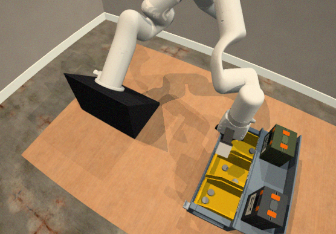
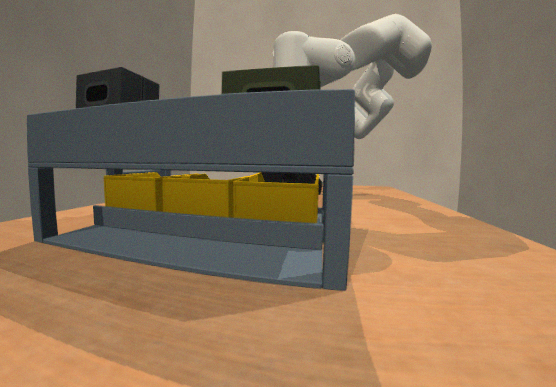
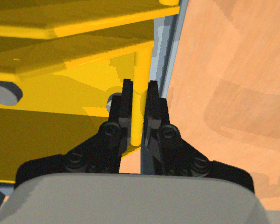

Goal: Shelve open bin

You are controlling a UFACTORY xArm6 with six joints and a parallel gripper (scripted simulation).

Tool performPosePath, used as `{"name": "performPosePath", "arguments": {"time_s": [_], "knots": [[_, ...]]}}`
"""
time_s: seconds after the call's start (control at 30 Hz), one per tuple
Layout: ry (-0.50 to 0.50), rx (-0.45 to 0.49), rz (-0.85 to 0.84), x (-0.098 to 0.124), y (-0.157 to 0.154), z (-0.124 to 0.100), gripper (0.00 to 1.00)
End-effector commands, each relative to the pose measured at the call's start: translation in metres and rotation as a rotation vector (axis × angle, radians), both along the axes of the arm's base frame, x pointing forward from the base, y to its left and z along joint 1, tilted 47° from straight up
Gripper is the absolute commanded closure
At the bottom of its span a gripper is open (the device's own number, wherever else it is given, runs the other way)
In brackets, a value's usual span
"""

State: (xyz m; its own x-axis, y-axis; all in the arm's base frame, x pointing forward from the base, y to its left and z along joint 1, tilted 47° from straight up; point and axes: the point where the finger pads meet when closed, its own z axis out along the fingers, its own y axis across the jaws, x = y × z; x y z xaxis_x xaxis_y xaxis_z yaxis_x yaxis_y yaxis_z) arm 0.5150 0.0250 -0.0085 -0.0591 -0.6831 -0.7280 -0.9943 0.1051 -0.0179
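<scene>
Three yellow open bins stand in a row on the grey-blue shelf (image 1: 267, 175) (image 2: 200, 129). The end bin (image 1: 245, 147) (image 2: 275, 201) (image 3: 66, 85) is the one nearest the arm. It sits in line with the middle bin (image 1: 229, 170) (image 2: 195, 198) and the far bin (image 1: 219, 197) (image 2: 131, 191), and looks about level. My gripper (image 3: 139, 94) (image 1: 227, 146) is shut on this bin's thin front wall (image 3: 136, 65), at its open front. Grey disc parts (image 3: 5, 93) (image 1: 251, 151) lie inside it. In the exterior view the fingers are hidden behind the shelf.
An olive box (image 1: 279, 146) (image 2: 270, 80) and a dark grey box (image 1: 266, 206) (image 2: 115, 86) stand on the shelf's top board. The shelf's front lip (image 1: 196, 190) runs along the bins' fronts. The arm's black base (image 1: 112, 102) stands on the wooden table at the left.
</scene>
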Motion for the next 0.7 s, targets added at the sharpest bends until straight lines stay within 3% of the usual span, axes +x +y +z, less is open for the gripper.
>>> {"name": "performPosePath", "arguments": {"time_s": [0.0, 0.57, 0.6, 0.67], "knots": [[-0.005, -0.002, -0.002, 0.0019, -0.0014, 0.0014, 1.0], [-0.005, -0.002, -0.003, 0.0026, 0.0029, -0.0026, 1.0], [-0.004, -0.002, -0.002, 0.0021, 0.0031, -0.0029, 0.0], [-0.004, -0.002, -0.002, 0.0021, 0.0031, -0.0029, 0.0]]}}
